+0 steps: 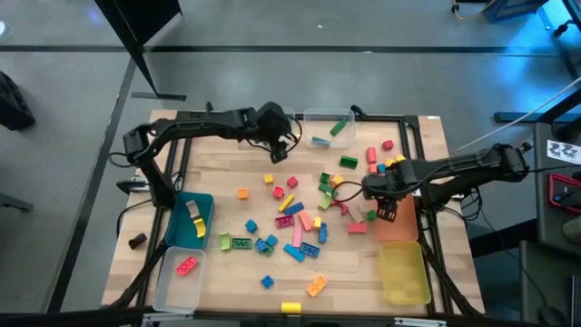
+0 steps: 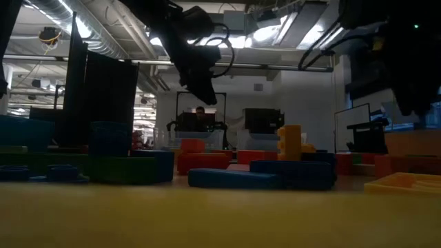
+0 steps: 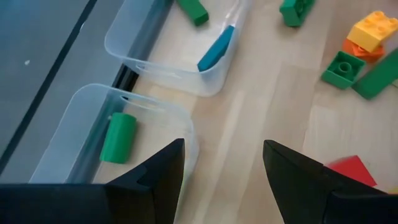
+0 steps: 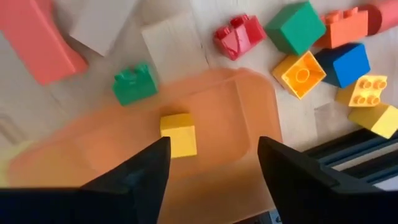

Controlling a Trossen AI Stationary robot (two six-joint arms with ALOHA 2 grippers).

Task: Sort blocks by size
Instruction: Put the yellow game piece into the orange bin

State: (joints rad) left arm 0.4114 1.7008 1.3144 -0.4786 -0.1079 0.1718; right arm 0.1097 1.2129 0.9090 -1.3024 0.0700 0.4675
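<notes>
While the right pincer point(image 4: 211, 163) hangs spread and empty over the orange bin point(image 4: 249, 124), where a small yellow cube point(image 4: 178, 134) lies deposited, most blocks point(image 1: 295, 218) remain scattered mid-tabletop; next, another small block must be selected and grasped.

A small yellow cube point(image 4: 178, 134) is lying in the translucent orange bin point(image 4: 249, 118), and a green brick point(image 4: 135, 83) and a red brick point(image 4: 239, 35) are sitting just beyond its rim. A green cylinder point(image 3: 118, 137) is resting in a clear bin point(image 3: 74, 124), while the second clear bin point(image 3: 134, 50) is holding a teal bar point(image 3: 216, 48). The table point(image 1: 359, 263) is showing pale wood grain under red, blue, pink and yellow blocks point(image 1: 300, 222).
</notes>
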